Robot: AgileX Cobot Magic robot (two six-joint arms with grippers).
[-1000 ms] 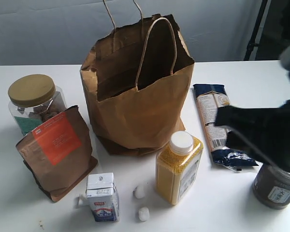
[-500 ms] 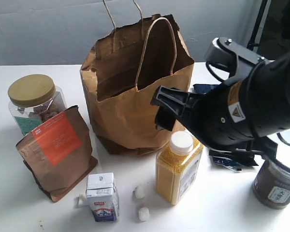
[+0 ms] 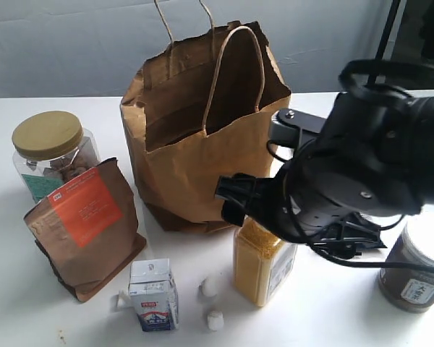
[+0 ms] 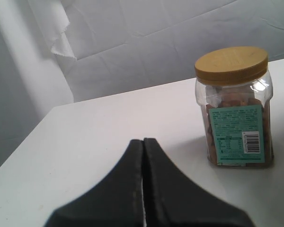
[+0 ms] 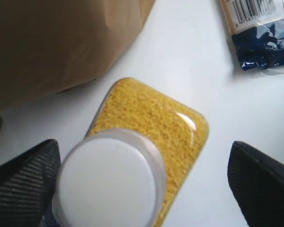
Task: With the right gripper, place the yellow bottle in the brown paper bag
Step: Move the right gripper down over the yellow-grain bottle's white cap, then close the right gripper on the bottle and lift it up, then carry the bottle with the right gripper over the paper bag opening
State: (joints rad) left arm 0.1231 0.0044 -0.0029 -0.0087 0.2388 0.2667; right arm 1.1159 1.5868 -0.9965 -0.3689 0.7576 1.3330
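Note:
The yellow bottle (image 3: pixel 259 266) stands upright on the white table, just in front of the tall brown paper bag (image 3: pixel 202 144), whose mouth is open. My right gripper (image 3: pixel 264 217) hangs directly over the bottle and hides its cap in the exterior view. In the right wrist view the white cap (image 5: pixel 106 182) and yellow grains (image 5: pixel 156 118) lie between the two black fingers (image 5: pixel 23 184); the right gripper (image 5: pixel 142 189) is open, one finger close beside the cap and the other well apart. My left gripper (image 4: pixel 143 142) is shut and empty, out of the exterior view.
A clear jar with a gold lid (image 3: pixel 49 148) (image 4: pixel 234 104) and a brown pouch with an orange label (image 3: pixel 83 224) stand at the left. A small milk carton (image 3: pixel 153 293) and two small white pieces (image 3: pixel 210 288) lie in front. A blue packet (image 5: pixel 260 33) and a dark jar (image 3: pixel 414 278) are at the right.
My right arm has swung in from the right edge, leftward and down, and now sits over the yellow bottle, covering its cap. The bottle and bag have not moved.

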